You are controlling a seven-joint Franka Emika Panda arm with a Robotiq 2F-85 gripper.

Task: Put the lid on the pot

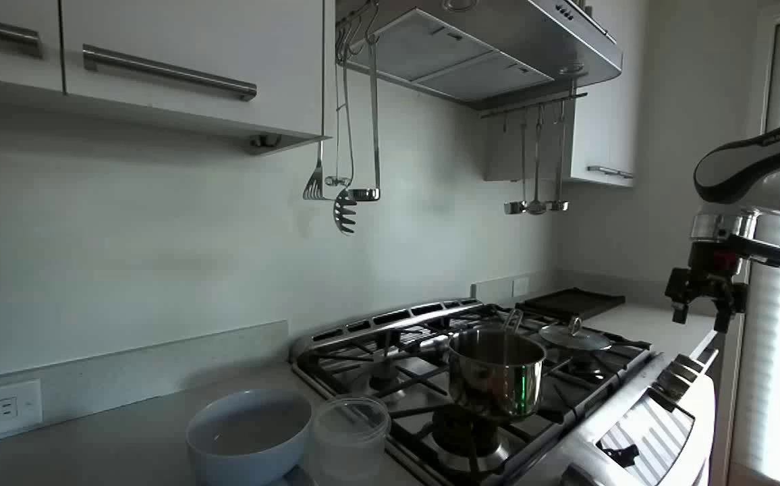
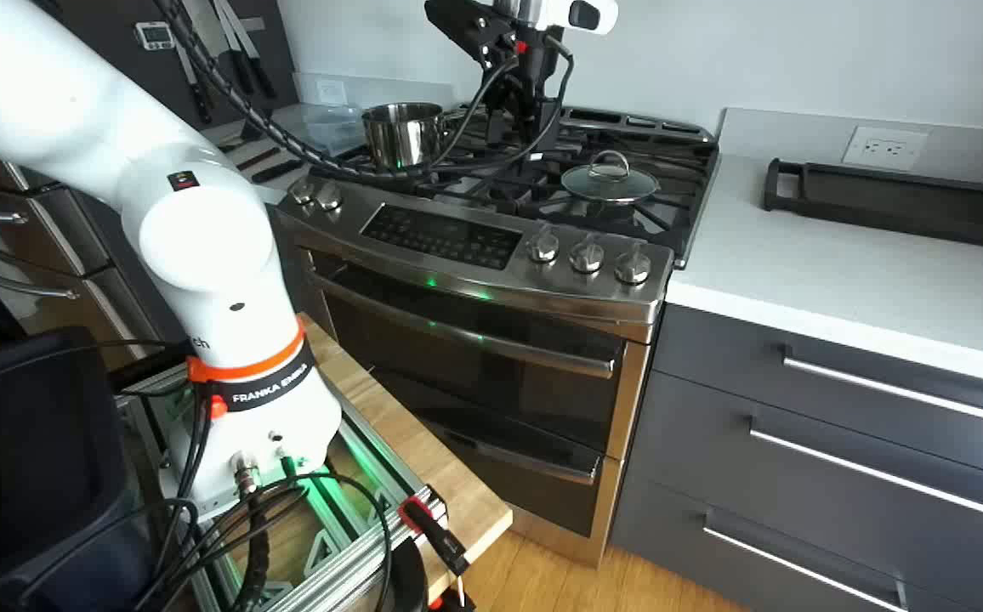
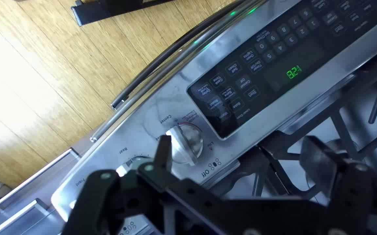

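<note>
The lid (image 1: 574, 337) is a round, clear-looking lid with a shiny rim and a loop handle. It lies handle up on the stove grates and also shows in an exterior view (image 2: 610, 183). The pot (image 1: 496, 378) is a shiny steel cylinder standing upright with its top open on a burner grate beside the lid; it also shows in an exterior view (image 2: 404, 136). My gripper (image 1: 701, 317) is open and empty, pointing down above the stove, apart from lid and pot. It also shows in an exterior view (image 2: 515, 136) and the wrist view (image 3: 237, 143). Neither lid nor pot shows in the wrist view.
A wide pale bowl (image 1: 249, 432) and a clear tub (image 1: 349, 432) stand on the counter beside the stove. A black griddle tray (image 2: 900, 204) lies on the opposite counter. Knobs (image 2: 587, 255) line the stove front. A range hood (image 1: 498, 47) with hanging utensils is above.
</note>
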